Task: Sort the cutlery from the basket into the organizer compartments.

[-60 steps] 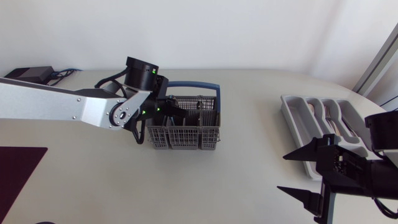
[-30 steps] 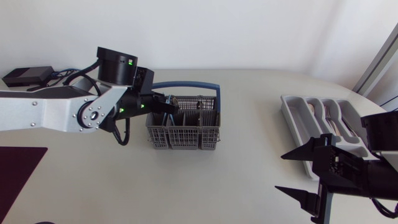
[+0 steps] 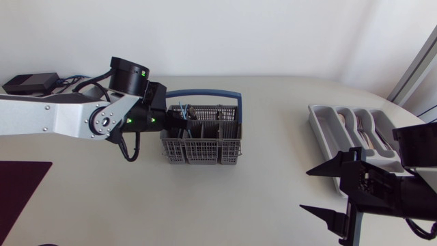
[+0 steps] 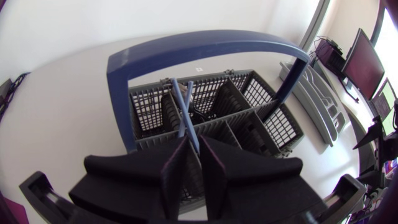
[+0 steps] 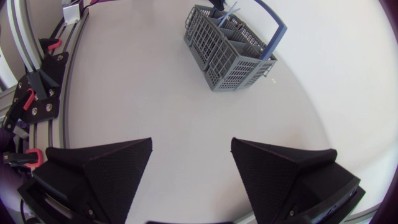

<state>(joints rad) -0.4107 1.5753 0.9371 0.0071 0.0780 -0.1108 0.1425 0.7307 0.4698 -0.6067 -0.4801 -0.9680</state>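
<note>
Gripping 2 blue handles (image 4: 184, 107), left hand (image 4: 194, 148) hovers at basket (image 4: 281, 127).

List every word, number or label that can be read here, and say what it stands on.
No text can be read.
Small white mark seen under the arch of the basket handle: too small to read.
Organizer and blue-handled cutlery: no print shows.

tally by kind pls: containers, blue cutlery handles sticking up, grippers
Basket: 1
Organizer: 1
Blue handles: 2
Grippers: 2 (left gripper shut on the Blue handles, right gripper open over bare table)
Total: 6
</note>
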